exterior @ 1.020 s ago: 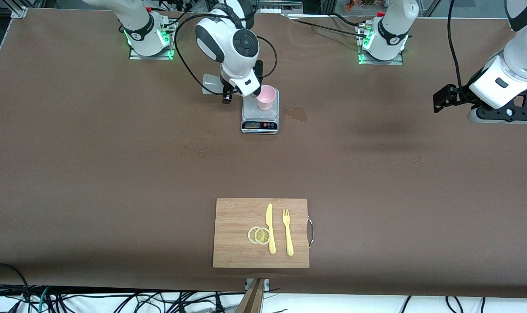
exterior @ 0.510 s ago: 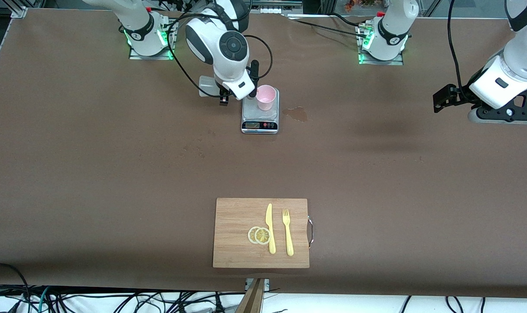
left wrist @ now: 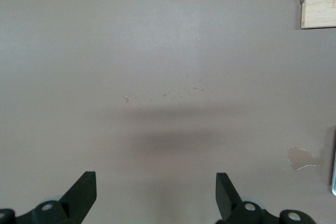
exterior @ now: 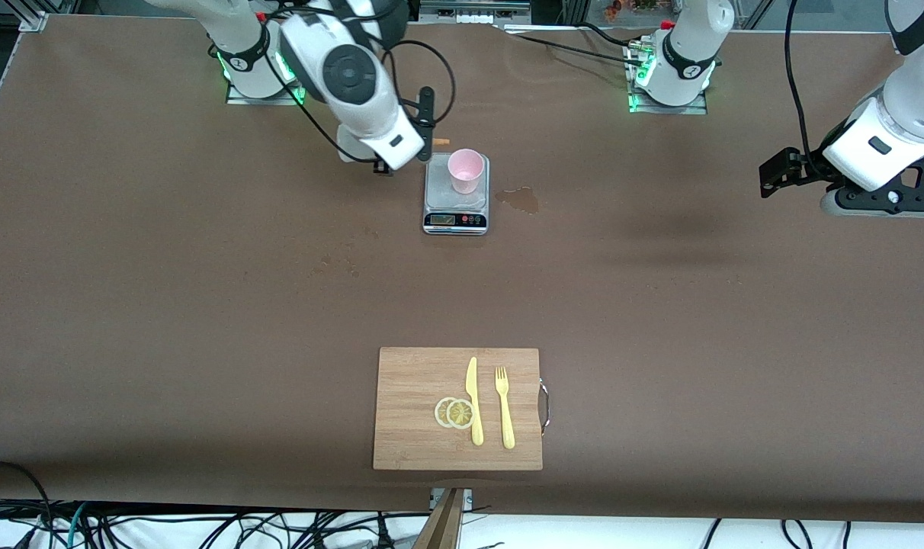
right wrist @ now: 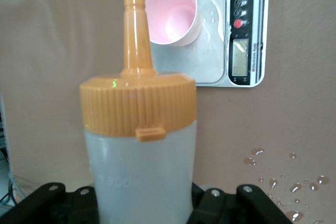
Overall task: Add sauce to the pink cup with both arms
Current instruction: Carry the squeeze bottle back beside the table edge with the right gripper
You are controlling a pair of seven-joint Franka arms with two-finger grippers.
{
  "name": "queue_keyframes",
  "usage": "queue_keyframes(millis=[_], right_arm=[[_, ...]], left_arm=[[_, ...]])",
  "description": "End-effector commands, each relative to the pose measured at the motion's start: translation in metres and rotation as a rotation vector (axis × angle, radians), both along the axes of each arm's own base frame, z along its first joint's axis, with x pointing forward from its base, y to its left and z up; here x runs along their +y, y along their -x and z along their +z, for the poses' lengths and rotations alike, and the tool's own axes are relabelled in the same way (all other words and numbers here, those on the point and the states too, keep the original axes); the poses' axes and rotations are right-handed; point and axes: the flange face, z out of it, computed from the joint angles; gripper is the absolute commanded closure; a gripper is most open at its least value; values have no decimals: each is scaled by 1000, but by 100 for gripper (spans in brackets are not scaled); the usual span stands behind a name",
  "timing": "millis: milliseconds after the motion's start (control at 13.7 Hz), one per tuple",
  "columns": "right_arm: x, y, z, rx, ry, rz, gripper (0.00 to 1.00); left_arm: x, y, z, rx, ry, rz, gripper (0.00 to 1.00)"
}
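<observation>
My right gripper [right wrist: 142, 205] is shut on the sauce [right wrist: 140, 145], a whitish squeeze bottle with an orange nozzle cap. The bottle lies tilted in the air beside the scale, toward the right arm's end, and its nozzle tip [exterior: 441, 142] points at the pink cup [exterior: 466, 169] without reaching over it. The cup [right wrist: 170, 9] stands upright on the plate of a small kitchen scale [exterior: 456, 206]. In the front view the right gripper [exterior: 382, 162] is mostly hidden by its wrist. The left gripper [exterior: 885, 200] waits open over bare table at the left arm's end, and nothing lies between its fingers [left wrist: 84, 192].
A wet patch [exterior: 519, 200] marks the table beside the scale, toward the left arm's end. Droplets [right wrist: 283, 184] lie near the scale. A wooden cutting board [exterior: 409, 381] near the front edge carries a yellow knife [exterior: 473, 400], a fork [exterior: 504, 408] and lemon slices [exterior: 454, 412].
The right arm has drawn back from the cup toward its own end of the table, taking the bottle's nozzle away from over the cup. The left arm has not moved.
</observation>
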Motion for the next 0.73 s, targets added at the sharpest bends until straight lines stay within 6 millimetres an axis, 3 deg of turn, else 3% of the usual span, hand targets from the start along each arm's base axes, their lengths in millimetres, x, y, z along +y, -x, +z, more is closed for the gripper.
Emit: queue_keyframes(millis=[0, 364, 510, 656], right_arm=[[-67, -36, 34, 47, -171, -6, 100], [-200, -105, 53, 7, -478, 47, 100], [-271, -128, 46, 3, -629, 68, 100], [-332, -148, 24, -25, -753, 127, 100]], left_arm=[[0, -3, 4, 4, 7, 7, 0], [0, -3, 4, 4, 7, 7, 0], [0, -3, 3, 6, 7, 7, 0], [0, -3, 4, 4, 7, 7, 0]])
